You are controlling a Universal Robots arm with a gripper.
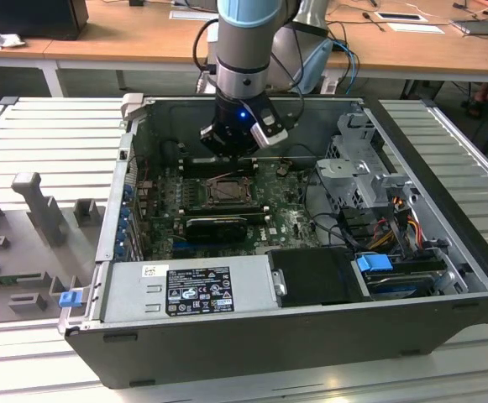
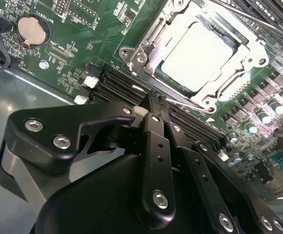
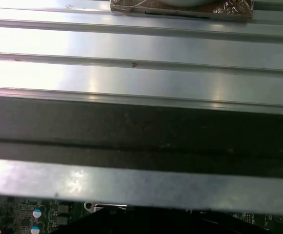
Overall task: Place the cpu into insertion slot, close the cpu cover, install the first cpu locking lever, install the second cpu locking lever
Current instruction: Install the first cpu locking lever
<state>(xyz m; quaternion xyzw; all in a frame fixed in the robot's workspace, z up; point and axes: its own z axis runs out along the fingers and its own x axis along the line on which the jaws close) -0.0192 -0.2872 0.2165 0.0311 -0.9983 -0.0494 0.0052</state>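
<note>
Your arm's gripper [image 1: 235, 141] hung inside the open steel case [image 1: 252, 344], at the upper centre of the exterior view, near the insertion slot [image 1: 224, 191] on the green motherboard [image 1: 277, 210]. In the second wrist view, its 2 matte black fingers [image 2: 153, 146] met at the tips, nothing visible between them, close to the socket's edge. The cpu [image 2: 199, 51], flat and pale, lay in the socket, and the thin silver cpu cover [image 2: 150, 46] lay flat around it. Ridged black memory slots [image 2: 124, 85] ran just beside the fingertips. A perforated drive cage [image 1: 361, 159] and cables crowded the exterior view's right; open room lay above the board.
</note>
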